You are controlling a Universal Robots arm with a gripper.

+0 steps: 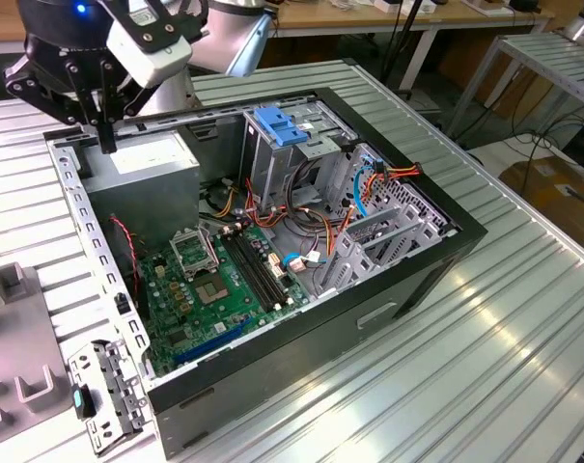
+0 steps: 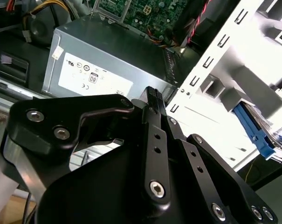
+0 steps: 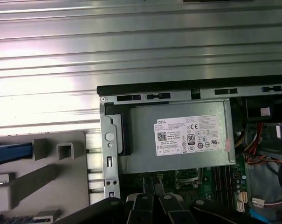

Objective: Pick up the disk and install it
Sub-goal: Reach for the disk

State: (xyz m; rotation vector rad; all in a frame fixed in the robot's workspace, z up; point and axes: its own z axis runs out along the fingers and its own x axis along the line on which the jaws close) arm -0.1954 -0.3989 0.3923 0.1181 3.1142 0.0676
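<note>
Disk (image 3: pixel 9 151): blue carrier edge showing and dark body partly showing. It lay in a grey fixture (image 3: pixel 61 184) on the table (image 1: pixel 523 367), outside the case (image 1: pixel 465 231) and just past its perforated side wall. Its long axis appeared to run crosswise to that wall. The disk was well apart from the gripper (image 2: pixel 152 95), sideways beyond the wall. Gripper: fingers pressed together, holding nothing, poised above the power supply (image 3: pixel 178 135) in the case's corner.
</note>
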